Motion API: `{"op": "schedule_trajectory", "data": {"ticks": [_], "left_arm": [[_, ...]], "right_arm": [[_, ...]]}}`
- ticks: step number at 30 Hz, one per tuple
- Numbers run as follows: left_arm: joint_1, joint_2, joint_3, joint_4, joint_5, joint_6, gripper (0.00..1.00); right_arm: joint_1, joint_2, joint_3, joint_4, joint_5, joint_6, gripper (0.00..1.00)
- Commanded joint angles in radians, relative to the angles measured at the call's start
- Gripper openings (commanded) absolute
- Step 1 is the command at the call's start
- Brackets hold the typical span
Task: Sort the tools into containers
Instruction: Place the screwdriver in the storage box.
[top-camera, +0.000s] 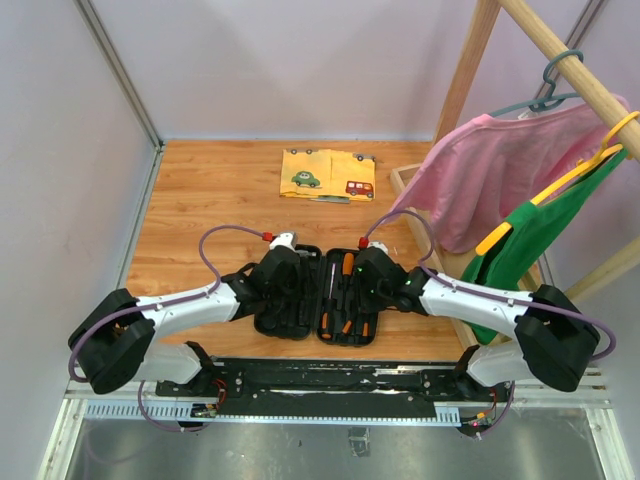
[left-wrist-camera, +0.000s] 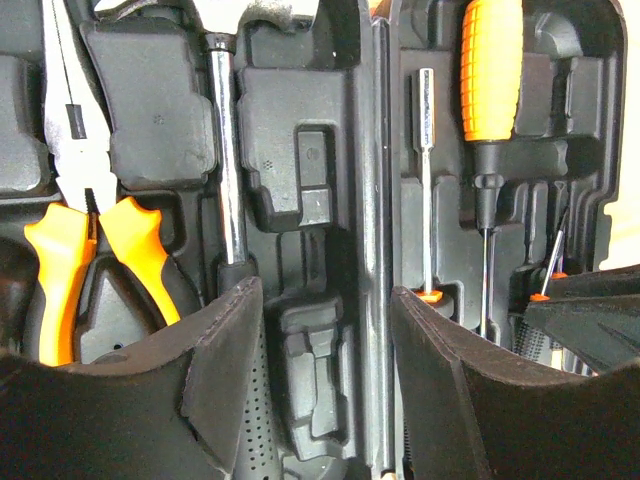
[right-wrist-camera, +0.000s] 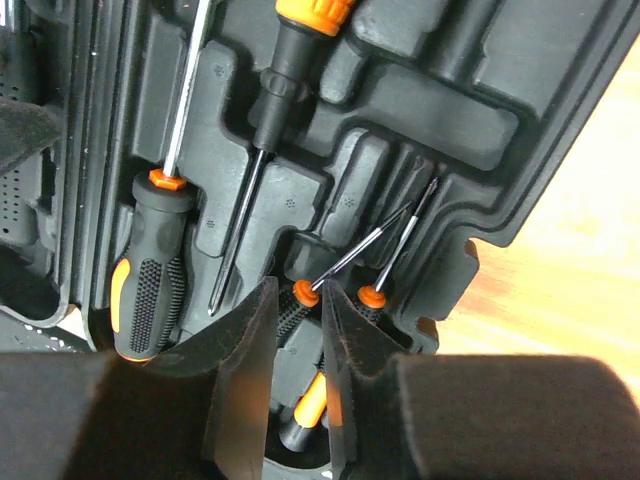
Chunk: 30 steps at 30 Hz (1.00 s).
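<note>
The black tool case (top-camera: 268, 322) lies open in the middle of the table. My left gripper (top-camera: 283, 268) hovers open over its left half; in the left wrist view its jaws (left-wrist-camera: 325, 300) straddle the hinge ridge, gripping nothing. The hammer's steel shaft (left-wrist-camera: 228, 150) and the orange-handled pliers (left-wrist-camera: 90, 240) lie in slots there. My right gripper (top-camera: 372, 272) is over the right half. In the right wrist view it (right-wrist-camera: 300, 300) is closing over a small screwdriver (right-wrist-camera: 370, 240), which lies tilted. A second small screwdriver (right-wrist-camera: 395, 250), an orange-and-black screwdriver (right-wrist-camera: 150, 270) and a dark one (right-wrist-camera: 265, 110) lie in slots.
A yellow cloth printed with cars (top-camera: 328, 175) lies at the back of the table. A wooden clothes rack (top-camera: 560, 60) stands at the right with a pink garment (top-camera: 500, 170) and a green one (top-camera: 530, 240) hanging beside my right arm. Walls close in the left and back.
</note>
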Motion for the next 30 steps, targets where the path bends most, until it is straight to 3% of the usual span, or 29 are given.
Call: {"op": "schedule_trajectory", "data": {"ticks": [1,13,19,30], "left_arm": [[0.004,-0.020,-0.011,-0.003,-0.019,0.010,0.59],[0.005,-0.031,-0.013,-0.009,-0.019,0.014,0.59],[0.004,-0.061,-0.013,-0.031,-0.033,0.024,0.59],[0.004,-0.130,-0.014,-0.082,-0.068,0.030,0.60]], "right_arm": [[0.015,0.022,0.013,-0.021,-0.004,-0.021,0.22],[0.015,0.015,0.021,-0.018,0.046,-0.061,0.12],[0.015,0.024,0.034,0.000,0.038,-0.092,0.12],[0.015,-0.064,0.024,-0.019,0.062,-0.098,0.30]]}}
